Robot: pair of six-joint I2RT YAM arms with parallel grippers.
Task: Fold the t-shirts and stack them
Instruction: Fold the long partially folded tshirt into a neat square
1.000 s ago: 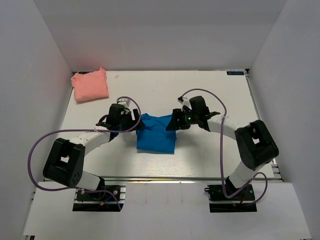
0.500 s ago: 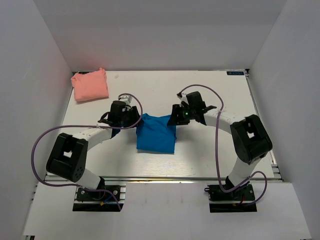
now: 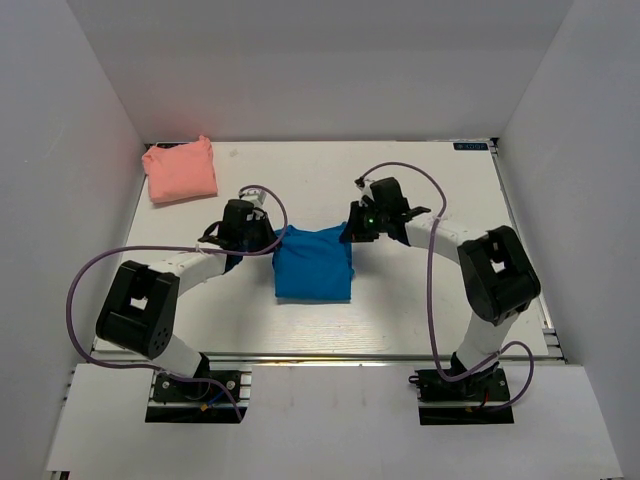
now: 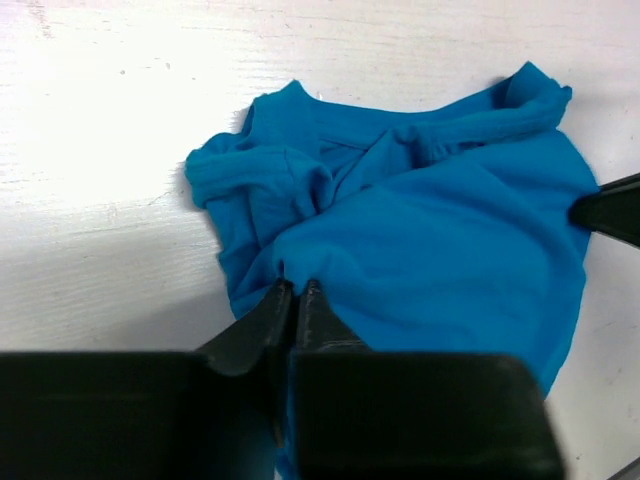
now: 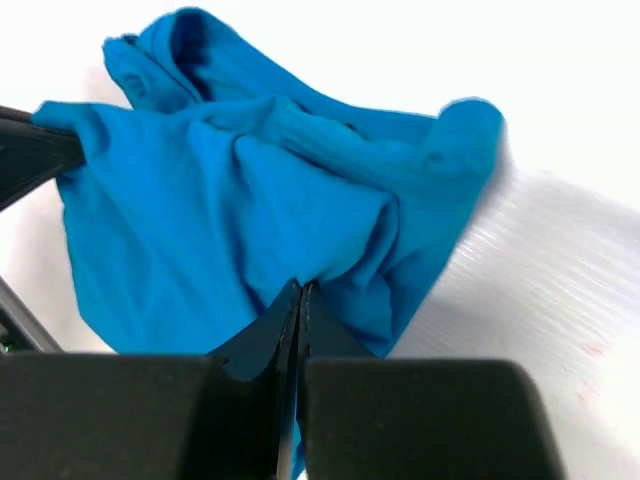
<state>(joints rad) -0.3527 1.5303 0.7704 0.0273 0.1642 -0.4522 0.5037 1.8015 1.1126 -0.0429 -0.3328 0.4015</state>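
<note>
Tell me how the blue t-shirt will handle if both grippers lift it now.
Probably floppy: the blue t-shirt bunches into folds where the left gripper and right gripper pinch it, so the middle would likely sag. It seems light, being thin cloth that creases sharply. It should not roll; it lies slack on the table.

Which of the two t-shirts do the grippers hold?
The bright blue cloth t-shirt: left gripper and right gripper pinch it. The salmon pink folded t-shirt lies apart, untouched.
</note>
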